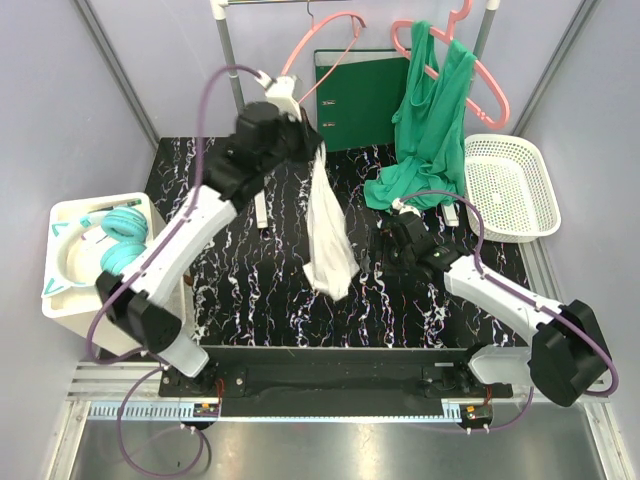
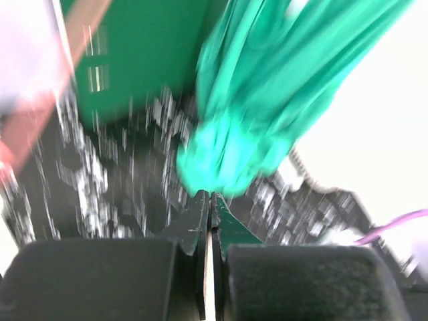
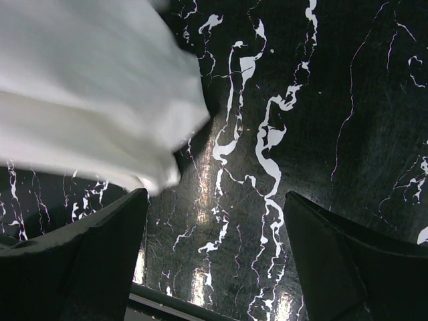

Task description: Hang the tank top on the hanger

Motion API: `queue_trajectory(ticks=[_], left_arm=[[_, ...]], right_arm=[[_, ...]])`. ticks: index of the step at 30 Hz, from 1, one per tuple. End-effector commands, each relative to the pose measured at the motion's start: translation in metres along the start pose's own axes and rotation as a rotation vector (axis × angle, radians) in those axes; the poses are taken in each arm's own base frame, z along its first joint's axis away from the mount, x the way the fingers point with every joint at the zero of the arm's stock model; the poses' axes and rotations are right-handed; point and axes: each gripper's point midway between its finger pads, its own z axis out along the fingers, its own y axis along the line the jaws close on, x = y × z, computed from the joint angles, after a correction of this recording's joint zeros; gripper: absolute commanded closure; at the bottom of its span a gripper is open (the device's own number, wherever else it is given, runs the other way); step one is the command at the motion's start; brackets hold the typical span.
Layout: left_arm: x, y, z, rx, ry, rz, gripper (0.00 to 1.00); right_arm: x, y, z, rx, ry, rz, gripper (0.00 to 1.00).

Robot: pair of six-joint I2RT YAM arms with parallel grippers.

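Tank top in closed left claw, near hanger; right claw spread wide, empty.

my right fingers: black | tank top: white | hanger: light pink | table: black with white marble veins | cloth: green | binder: dark green | basket: white | headphones: teal

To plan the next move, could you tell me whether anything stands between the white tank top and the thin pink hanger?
Nothing visible does: the tank top hangs from the shut left gripper, close to the hanger.
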Motion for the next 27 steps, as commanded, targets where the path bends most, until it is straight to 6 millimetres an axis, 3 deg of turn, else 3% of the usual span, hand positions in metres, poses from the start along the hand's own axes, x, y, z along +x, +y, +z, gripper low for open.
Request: queue_trajectory(ticks=[1,6,9,13,16,20,23,24,25,26,27], left_arm=[[-0.064,-0.016,-0.033,0.02,-0.124,0.078,1.0],[-0.12,-0.039,-0.07,0.081,-0.259,0.112,1.0],[-0.132,-0.057,-0.077,0.162,-0.27,0.129,1.0],[-0.115,-0.084,-0.062,0.324,-0.193,0.133,1.0],[-0.095,-0.117,-0.059,0.525,-0.113,0.163,1.0],[-0.086,-0.143,-0.064,0.681,-0.076,0.204,1.0],[-0.086,-0.147,-0.077,0.721,-0.086,0.254,1.0],[-0.089,-0.146,-0.091,0.721,-0.105,0.279,1.0],[-0.088,-0.139,-0.092,0.688,-0.12,0.319,1.0],[-0.068,-0.122,-0.081,0.643,-0.076,0.321,1.0],[-0.071,-0.114,-0.097,0.615,-0.1,0.343,1.0]], right_arm=[[-0.029,0.012,-0.012,-0.027,-0.093,-0.015,0.11],[-0.039,0.019,-0.022,-0.055,-0.125,-0.01,0.1],[-0.042,0.02,-0.025,-0.062,-0.135,-0.011,0.09],[-0.044,0.02,-0.027,-0.063,-0.146,-0.012,0.09],[-0.05,0.02,-0.035,-0.063,-0.177,-0.013,0.08],[-0.053,0.015,-0.043,-0.04,-0.197,-0.019,0.08],[-0.055,0.013,-0.047,-0.031,-0.204,-0.015,0.08],[-0.056,0.013,-0.048,-0.031,-0.208,-0.012,0.08],[-0.056,0.013,-0.049,-0.031,-0.21,-0.011,0.08],[-0.056,0.012,-0.049,-0.03,-0.211,-0.01,0.08],[-0.056,0.012,-0.051,-0.031,-0.214,-0.009,0.08]])
